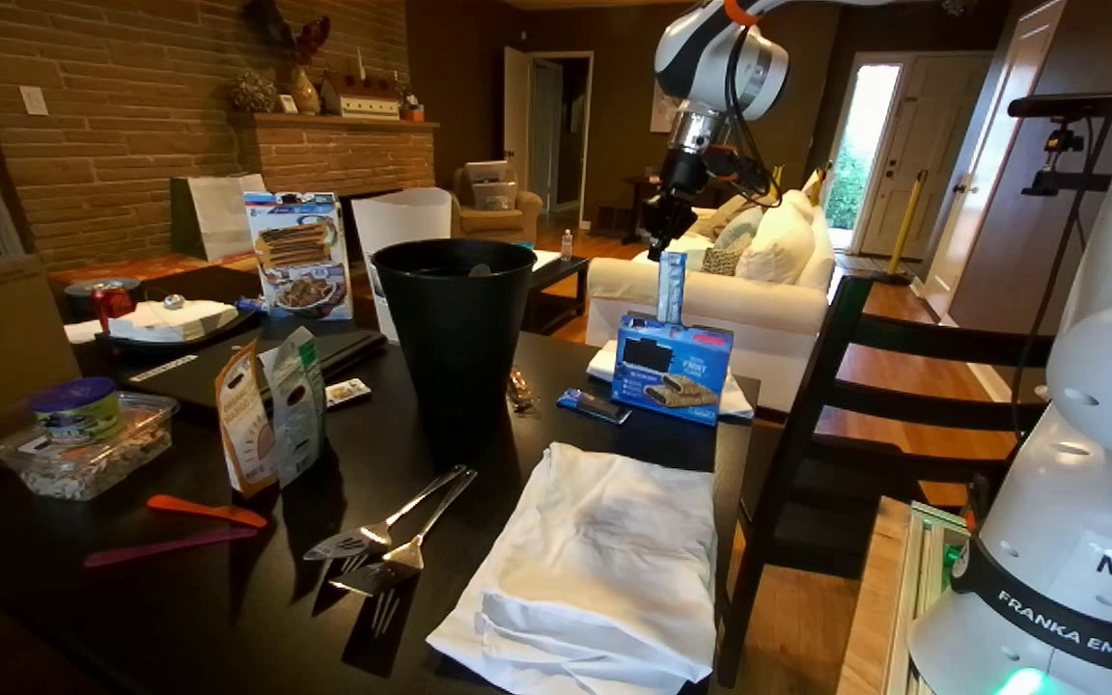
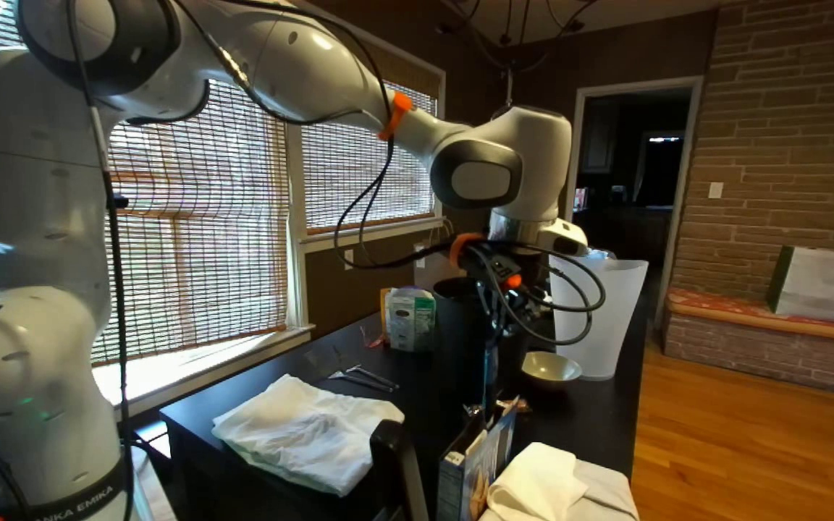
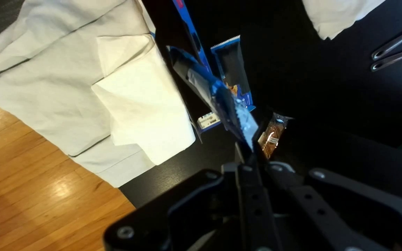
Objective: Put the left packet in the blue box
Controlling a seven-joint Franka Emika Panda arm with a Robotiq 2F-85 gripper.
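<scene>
The left packet, narrow and light blue, hangs upright from my gripper, above the blue box. My gripper is shut on the packet's upper end; this also shows in the wrist view, with the packet running out from the fingertips. The blue box stands upright on the table; it also shows edge-on in an exterior view and in the wrist view. The packet's lower end meets the box's top edge in an exterior view; I cannot tell if it is inside or behind.
A second dark-blue packet and a brown wrapped bar lie beside the box. The tall black bin stands nearby. White cloths lie in front and behind. A chair back rises beside the table.
</scene>
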